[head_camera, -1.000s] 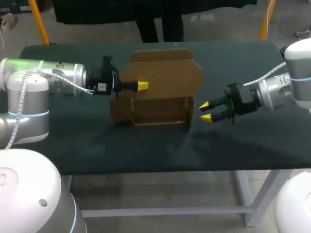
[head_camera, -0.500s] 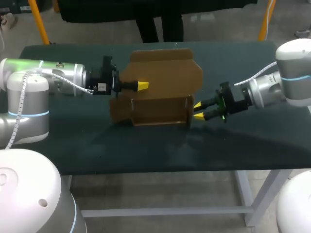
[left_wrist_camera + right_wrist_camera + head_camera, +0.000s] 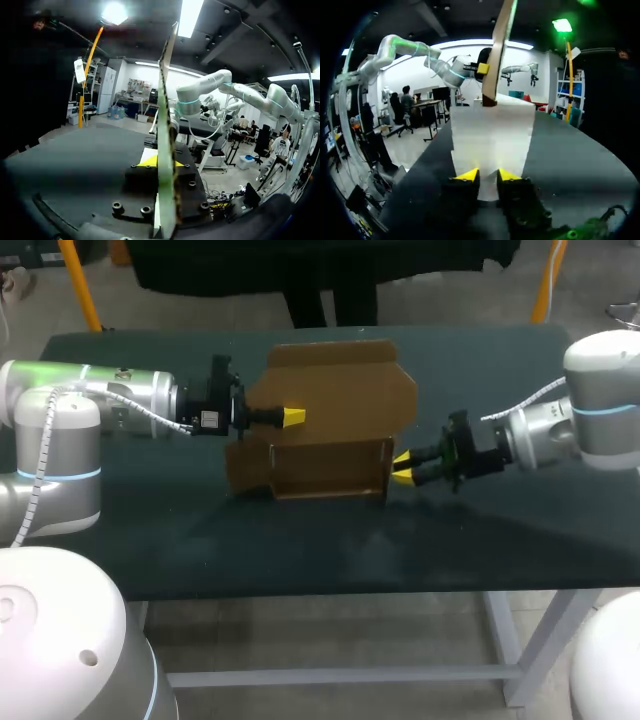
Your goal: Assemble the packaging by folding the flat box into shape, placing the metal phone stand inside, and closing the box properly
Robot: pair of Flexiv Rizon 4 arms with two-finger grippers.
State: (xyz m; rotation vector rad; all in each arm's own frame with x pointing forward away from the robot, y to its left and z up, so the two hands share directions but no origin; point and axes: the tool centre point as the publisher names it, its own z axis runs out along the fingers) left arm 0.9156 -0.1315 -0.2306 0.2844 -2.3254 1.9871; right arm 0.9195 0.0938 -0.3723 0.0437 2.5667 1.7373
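The brown cardboard box stands half folded at the table's middle, its lid panel upright behind an open tray. My left gripper is shut on that upright panel, which runs edge-on between its fingers. My right gripper is at the box's right side flap. Its fingertips stand a narrow gap apart, open, with the pale flap stretching ahead of them and showing in the gap. Beyond the flap the upright panel rises with the left gripper's yellow tip on it. No phone stand shows in any view.
The dark green table has bare surface in front of the box and at both sides. Its front edge runs well below the box. My left arm lies across the left part of the table.
My right gripper has moved left from open table to the box's right side flap, and its fingers have drawn closer together. The left gripper and the box have stayed put.
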